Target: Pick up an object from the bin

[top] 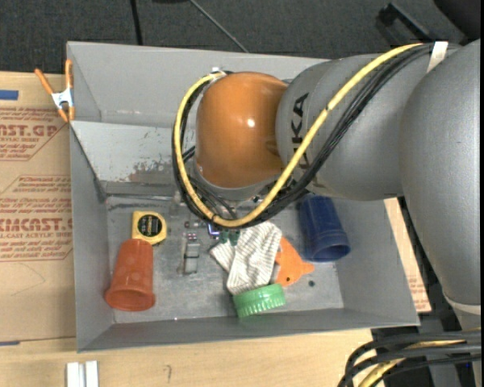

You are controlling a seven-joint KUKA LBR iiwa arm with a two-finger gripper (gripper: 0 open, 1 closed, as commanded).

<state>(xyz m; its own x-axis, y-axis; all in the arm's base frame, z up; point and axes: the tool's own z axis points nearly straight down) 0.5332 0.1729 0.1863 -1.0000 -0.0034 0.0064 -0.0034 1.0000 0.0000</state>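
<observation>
My gripper (191, 254) reaches down from under the orange dome to the bin floor, left of the middle. It stands between a yellow and black tape measure (148, 226) on its left and a crumpled white and grey cloth (248, 255) on its right. It touches neither of them, and nothing shows in its grasp. An orange-red cup (131, 276) lies on its side at the front left.
A green round lid (258, 300) lies at the front, under the edge of the cloth. Beside the cloth is a small orange piece (291, 269). A blue cup (323, 229) lies on the right. The arm and its cables cover the back right of the bin.
</observation>
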